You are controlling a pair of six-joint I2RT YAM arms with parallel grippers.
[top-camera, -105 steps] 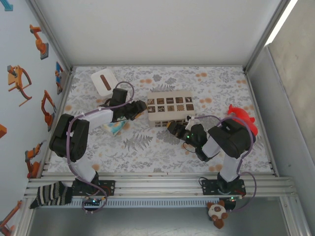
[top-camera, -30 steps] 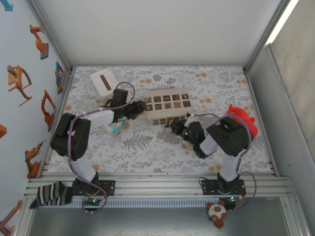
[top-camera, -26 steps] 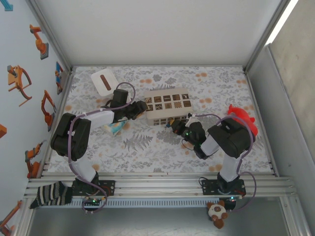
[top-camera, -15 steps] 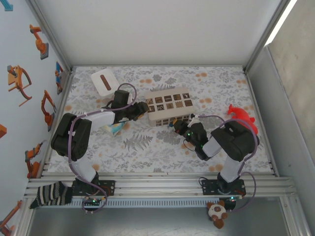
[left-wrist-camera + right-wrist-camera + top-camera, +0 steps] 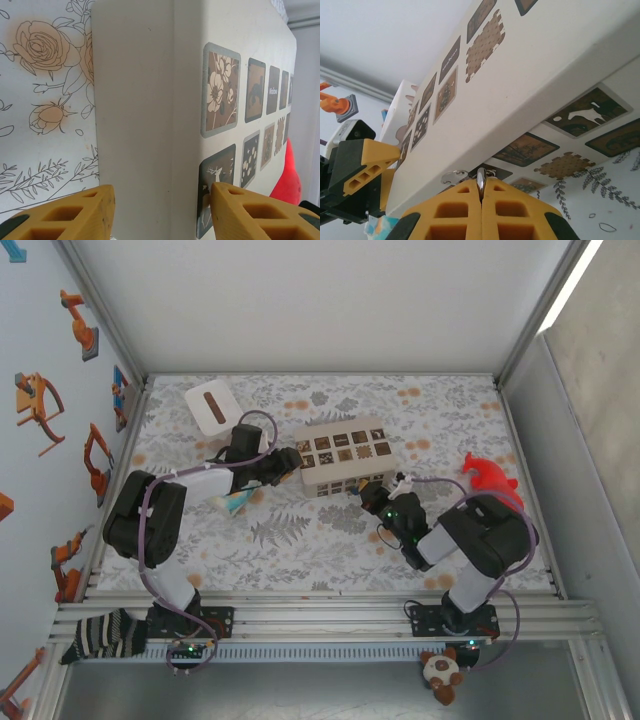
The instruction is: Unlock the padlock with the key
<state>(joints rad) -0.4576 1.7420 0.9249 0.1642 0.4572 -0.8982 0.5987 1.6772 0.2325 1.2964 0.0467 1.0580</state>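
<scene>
Box (image 5: 341,457) sits mid-worktop; left end effector (image 5: 160,207) is spread around its end. Right end effector (image 5: 481,192) pinches the key (image 5: 480,181) at the front face. Padlock unclear. Judgement: brace box, align key before turning.

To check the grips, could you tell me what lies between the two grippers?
The box, seen from the top: left gripper at its left end, right gripper at its front.

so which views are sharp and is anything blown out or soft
Top external: evenly lit, sharp, with a bright strip at the upper right. Left wrist: box sharp, yellow fingertips soft at the bottom edge. Right wrist: key in the right tool is crisp against a pale, washed-out background.
</scene>
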